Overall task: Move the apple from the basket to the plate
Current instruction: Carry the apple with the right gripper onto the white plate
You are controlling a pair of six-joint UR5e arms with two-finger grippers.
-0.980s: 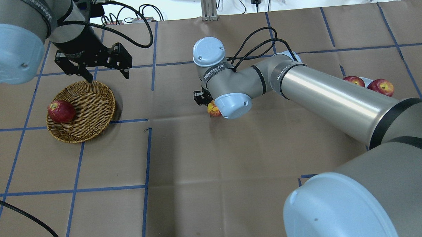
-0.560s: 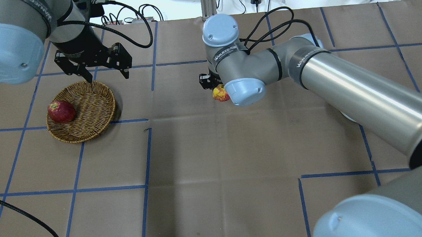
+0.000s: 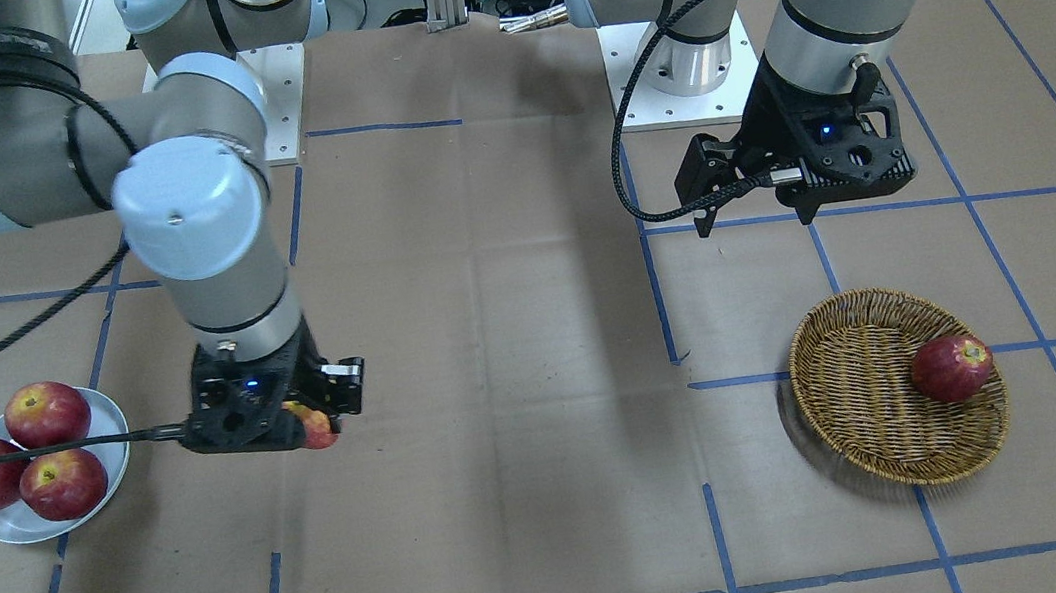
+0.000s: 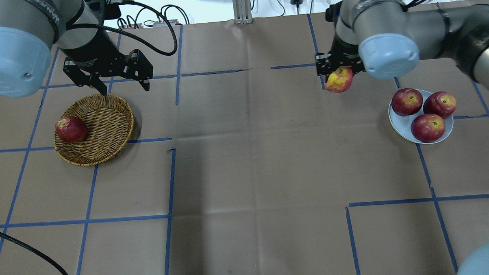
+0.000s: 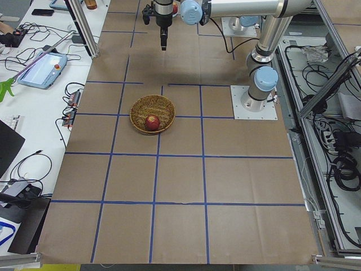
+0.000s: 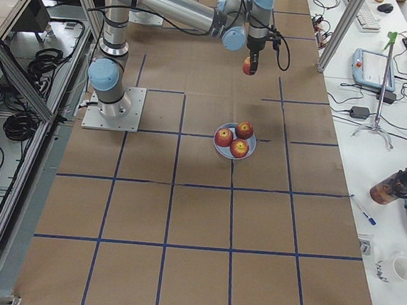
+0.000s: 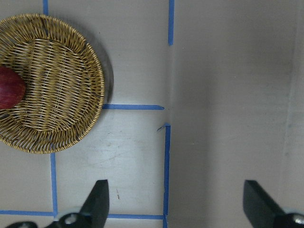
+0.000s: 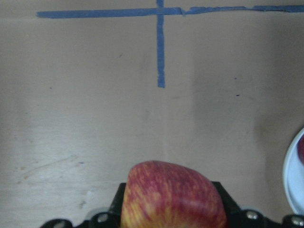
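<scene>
My right gripper [image 4: 339, 74] is shut on the pale pinkish-red, yellow-patched apple [image 4: 339, 80] and holds it above the table, left of the white plate [image 4: 399, 123]. The apple also shows in the front view [image 3: 314, 427] and the right wrist view [image 8: 173, 194]. The plate's edge shows at the right wrist view's right side [image 8: 294, 175]. My left gripper [image 4: 125, 91] is open and empty, hovering by the far rim of the wicker basket [image 4: 105, 118]. Its open fingers [image 7: 97, 202] show in the left wrist view.
Three darker red apples [image 4: 406, 101] fill the plate. One dark red apple [image 4: 70, 129] lies at the basket's left side. Blue tape lines cross the brown paper table. Cables and gear lie beyond the far edge.
My right arm has carried the apple from the table's middle to the right and farther away, towards the plate, uncovering the plate. The left arm has not moved.
</scene>
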